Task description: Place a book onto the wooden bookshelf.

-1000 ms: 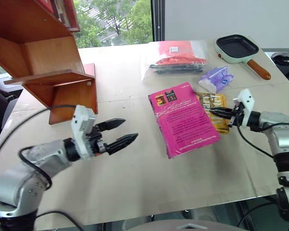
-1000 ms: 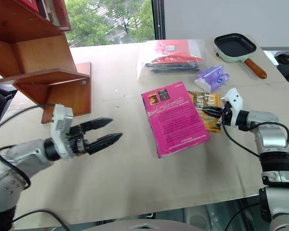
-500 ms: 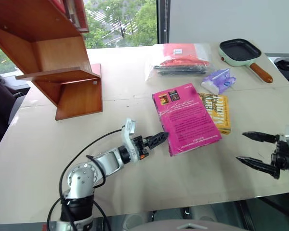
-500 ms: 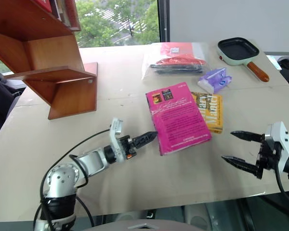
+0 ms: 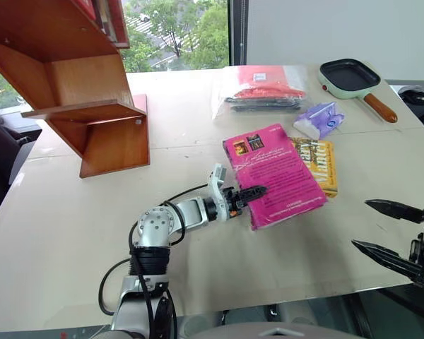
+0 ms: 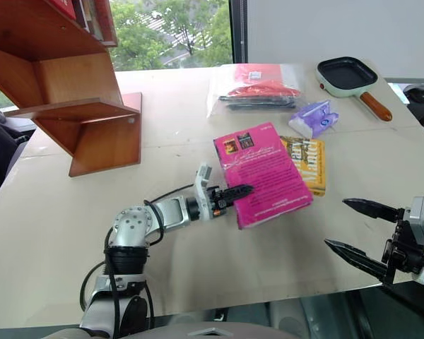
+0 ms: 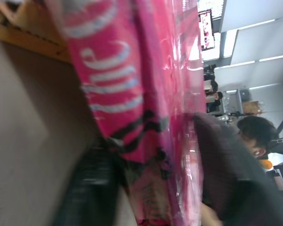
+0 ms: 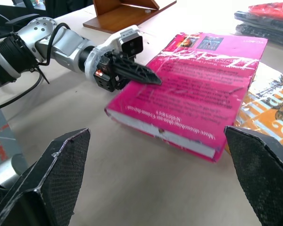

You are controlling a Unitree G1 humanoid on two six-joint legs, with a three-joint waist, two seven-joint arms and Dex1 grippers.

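You see the pink book (image 5: 275, 173) lying flat, cover up, mid-table, its right edge overlapping a yellow book (image 5: 318, 162). The reddish-brown wooden bookshelf (image 5: 78, 92) stands well apart at the table's far left.

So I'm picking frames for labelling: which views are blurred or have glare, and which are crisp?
Left wrist view: heavily blurred, the book smeared, glossy streaks on its cover, the fingers dark blobs. Right wrist view: sharp on the book and the left gripper; soft sheen on the cover. Left eye view: crisp, bright window behind the wooden bookshelf.
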